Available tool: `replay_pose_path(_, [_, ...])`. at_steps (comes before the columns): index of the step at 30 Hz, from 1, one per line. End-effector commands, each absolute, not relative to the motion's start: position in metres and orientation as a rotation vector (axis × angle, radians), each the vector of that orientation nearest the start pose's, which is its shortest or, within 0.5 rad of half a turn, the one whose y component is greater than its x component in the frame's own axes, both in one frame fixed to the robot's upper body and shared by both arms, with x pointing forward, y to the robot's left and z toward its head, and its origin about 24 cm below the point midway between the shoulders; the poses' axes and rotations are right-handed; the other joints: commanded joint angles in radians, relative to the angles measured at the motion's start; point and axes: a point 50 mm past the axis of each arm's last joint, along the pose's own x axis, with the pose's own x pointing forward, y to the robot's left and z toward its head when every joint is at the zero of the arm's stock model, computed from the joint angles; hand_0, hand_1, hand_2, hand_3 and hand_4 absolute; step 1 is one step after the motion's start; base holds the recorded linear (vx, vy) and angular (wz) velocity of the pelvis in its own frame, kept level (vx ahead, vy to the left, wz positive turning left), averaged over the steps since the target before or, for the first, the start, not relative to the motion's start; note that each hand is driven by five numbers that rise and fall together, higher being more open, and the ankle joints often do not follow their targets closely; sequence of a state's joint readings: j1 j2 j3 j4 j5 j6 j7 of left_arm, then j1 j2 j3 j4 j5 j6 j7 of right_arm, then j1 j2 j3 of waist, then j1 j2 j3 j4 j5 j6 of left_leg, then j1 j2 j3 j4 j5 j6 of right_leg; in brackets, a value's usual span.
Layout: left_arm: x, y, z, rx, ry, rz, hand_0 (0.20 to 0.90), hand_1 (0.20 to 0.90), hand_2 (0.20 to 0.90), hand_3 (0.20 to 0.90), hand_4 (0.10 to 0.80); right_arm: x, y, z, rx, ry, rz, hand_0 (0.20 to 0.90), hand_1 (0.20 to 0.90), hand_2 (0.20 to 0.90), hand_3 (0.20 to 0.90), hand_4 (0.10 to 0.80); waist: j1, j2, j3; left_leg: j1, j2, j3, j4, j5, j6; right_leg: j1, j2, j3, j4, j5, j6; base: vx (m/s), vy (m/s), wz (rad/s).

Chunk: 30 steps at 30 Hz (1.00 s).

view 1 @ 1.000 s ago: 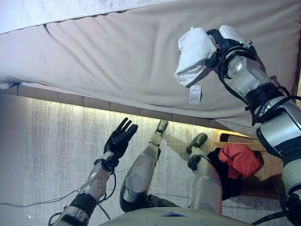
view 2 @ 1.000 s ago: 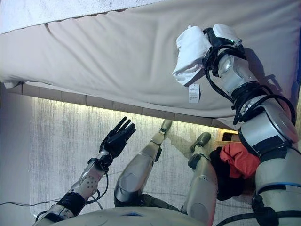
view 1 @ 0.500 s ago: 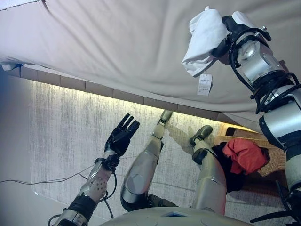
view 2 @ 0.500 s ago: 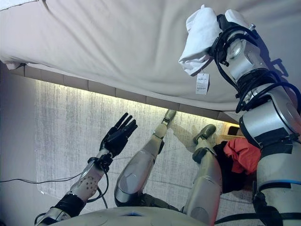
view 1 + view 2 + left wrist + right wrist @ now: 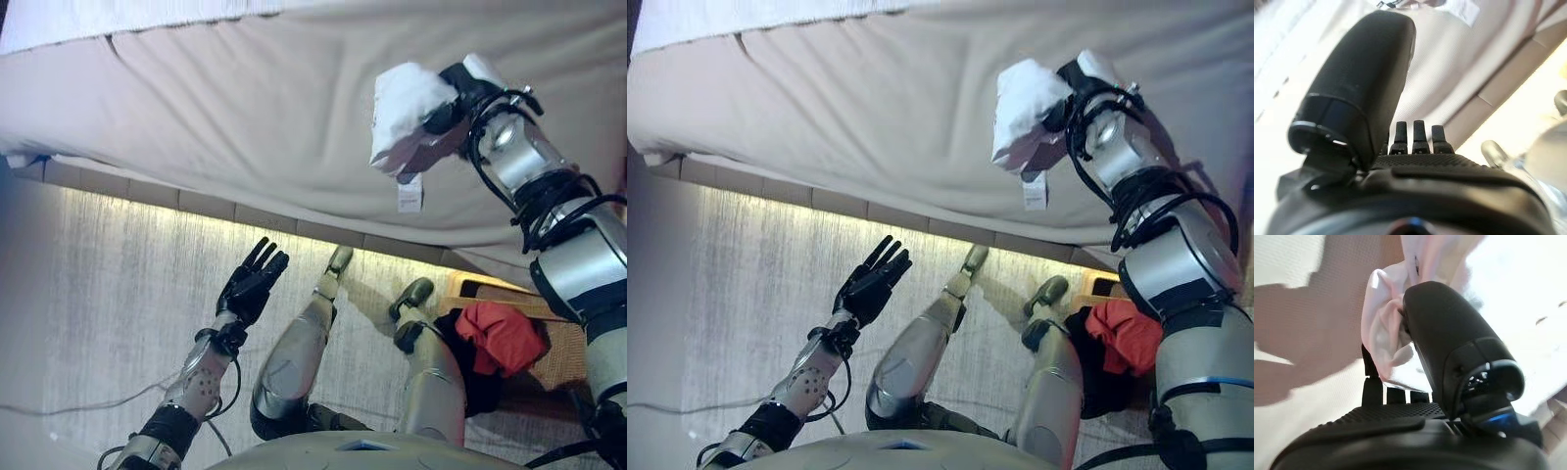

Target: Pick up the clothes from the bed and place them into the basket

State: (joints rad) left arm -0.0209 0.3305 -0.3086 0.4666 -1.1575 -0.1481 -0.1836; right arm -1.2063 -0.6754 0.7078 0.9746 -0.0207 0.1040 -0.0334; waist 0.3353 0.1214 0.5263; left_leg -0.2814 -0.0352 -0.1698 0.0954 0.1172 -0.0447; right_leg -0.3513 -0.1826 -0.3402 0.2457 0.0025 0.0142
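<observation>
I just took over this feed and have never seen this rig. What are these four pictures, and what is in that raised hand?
It is a humanoid robot looking down at itself. Two pictures come from its head, two from its wrists. Its right hand grips a white cloth garment with a hanging tag, above the beige bed. Its left hand is open and empty over the floor. By its right side a woven basket holds red clothing on something dark.

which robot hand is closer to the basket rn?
Right, though neither is at it. The right robot hand is up over the bed, shut on a white garment, beyond the basket. The left robot hand hangs open over the floor, further off.
</observation>
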Motion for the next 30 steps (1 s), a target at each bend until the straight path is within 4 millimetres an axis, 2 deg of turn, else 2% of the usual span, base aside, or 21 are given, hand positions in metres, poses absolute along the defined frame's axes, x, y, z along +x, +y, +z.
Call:
replay_pose_path(1, [0.223,0.209,-0.043,-0.669,0.299,-0.012,0.900,0.900,0.900,0.900,0.800,0.406,-0.218,0.292,-1.047,-0.331,-0.151,0.300,0.300,0.300,0.200,0.100,-0.042,-0.036,-0.029,0.035,-0.042,0.027,0.032,-0.067,0.053,0.136,0.012,0.000,-0.014,-0.020,0.030,-0.016,0.001,-0.23])
replay_pose_path(5, [0.224,0.214,-0.045,-0.645,0.304,0.023,0.900,0.900,0.900,0.900,0.800,0.399,-0.229,0.284,-1.049,-0.347,-0.156,0.300,0.300,0.300,0.200,0.100,-0.086,-0.061,-0.059,0.071,-0.038,0.073,0.073,-0.107,0.057,0.184,0.016,0.027,-0.033,-0.015,0.029,0.032,0.012,-0.27])
replay_pose_path(9, [0.219,0.219,-0.053,-0.682,0.321,0.092,0.900,0.900,0.900,0.900,0.800,0.389,-0.242,0.264,-1.051,-0.334,-0.138,0.300,0.300,0.300,0.200,0.100,-0.152,-0.083,-0.090,0.117,-0.033,0.134,0.103,-0.144,0.061,0.239,0.023,0.080,-0.064,-0.002,0.028,0.041,0.044,-0.43])
replay_pose_path(14, [0.212,0.223,-0.063,-0.699,0.349,0.164,0.900,0.900,0.900,0.900,0.800,0.369,-0.266,0.226,-1.058,-0.262,-0.101,0.300,0.300,0.300,0.200,0.100,-0.236,-0.118,-0.152,0.191,-0.020,0.196,0.068,-0.161,0.069,0.278,0.041,0.157,-0.107,0.020,0.041,0.067,0.038,-0.48])
replay_pose_path(16, [0.209,0.226,-0.069,-0.709,0.376,0.225,0.900,0.900,0.900,0.900,0.800,0.353,-0.279,0.198,-1.045,-0.195,-0.080,0.300,0.300,0.300,0.200,0.100,-0.286,-0.143,-0.197,0.236,-0.005,0.236,0.033,-0.165,0.074,0.292,0.056,0.205,-0.131,0.034,0.050,0.124,0.020,-0.56])
replay_pose_path(19, [0.209,0.230,-0.075,-0.720,0.396,0.287,0.900,0.900,0.900,0.900,0.800,0.334,-0.298,0.172,-1.014,-0.117,-0.076,0.300,0.300,0.300,0.200,0.100,-0.343,-0.162,-0.242,0.269,0.016,0.278,0.006,-0.170,0.074,0.290,0.074,0.262,-0.137,0.040,0.056,0.067,0.009,-0.62])
replay_pose_path(24, [0.216,0.234,-0.074,-0.698,0.376,0.313,0.900,0.900,0.900,0.900,0.800,0.315,-0.323,0.155,-0.980,-0.039,-0.117,0.300,0.300,0.300,0.200,0.100,-0.416,-0.173,-0.262,0.289,0.032,0.333,0.009,-0.194,0.078,0.265,0.098,0.326,-0.115,0.030,0.056,-0.023,0.008,-0.62])
replay_pose_path(28, [0.220,0.230,-0.075,-0.700,0.378,0.311,0.900,0.900,0.900,0.900,0.800,0.298,-0.339,0.130,-0.927,0.048,-0.163,0.300,0.300,0.300,0.200,0.100,-0.462,-0.171,-0.275,0.310,0.039,0.368,-0.011,-0.193,0.075,0.263,0.118,0.365,-0.126,0.038,0.057,-0.025,0.010,-0.47])
replay_pose_path(30, [0.218,0.226,-0.078,-0.698,0.405,0.295,0.900,0.900,0.900,0.900,0.800,0.288,-0.348,0.110,-0.899,0.128,-0.174,0.300,0.300,0.300,0.200,0.100,-0.481,-0.166,-0.291,0.332,0.040,0.376,-0.049,-0.181,0.069,0.267,0.126,0.383,-0.147,0.055,0.063,0.009,-0.012,-0.44])
